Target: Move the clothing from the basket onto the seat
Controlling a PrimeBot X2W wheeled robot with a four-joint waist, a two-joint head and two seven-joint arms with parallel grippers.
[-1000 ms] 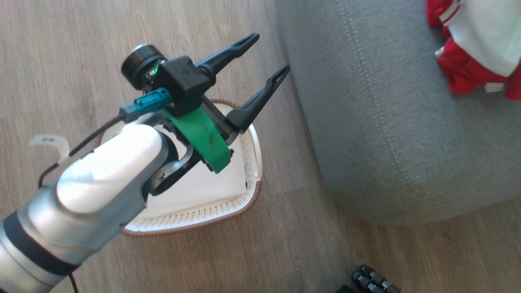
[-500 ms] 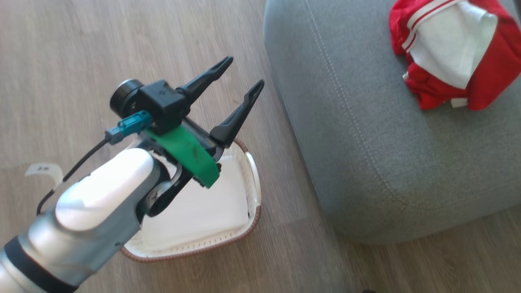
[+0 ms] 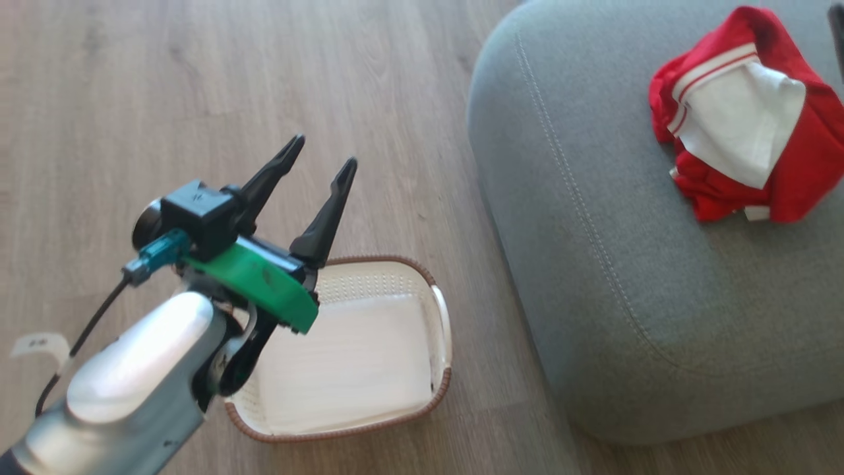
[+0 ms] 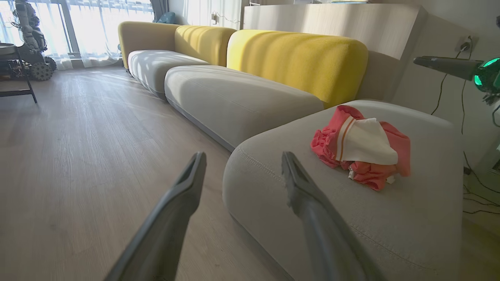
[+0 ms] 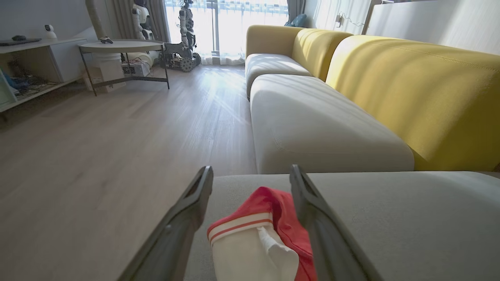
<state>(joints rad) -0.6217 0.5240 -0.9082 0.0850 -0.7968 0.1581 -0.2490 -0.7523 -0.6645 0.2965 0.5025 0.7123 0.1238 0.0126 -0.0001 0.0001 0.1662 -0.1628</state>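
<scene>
1. Lying in a loose heap on the seat [image 3: 593, 264], the clothing [image 3: 738, 125] sits ahead of and below the right jaws, framed between their two fingers in the right wrist view. From the left jaws it is ahead and off to the right, well apart.
2. Both pairs of jaws stand spread wide with nothing between them. The basket [image 3: 379, 280] rests on the floor below and a little right of the left jaws, near the seat. Its inside looks bare of red fabric (so the move is still to be done).
3. I judge the clothing to be light, soft and limp. It should sag and drape when lifted. It is not fragile, and the cloth should grip the fingers rather than slide.
4. The best hold looks to be the bunched red ridge nearest the right jaws, by the striped trim. Pinching several layers there should lift the heap as one. A single layer of the flat white panel would likely unroll and trail.
</scene>
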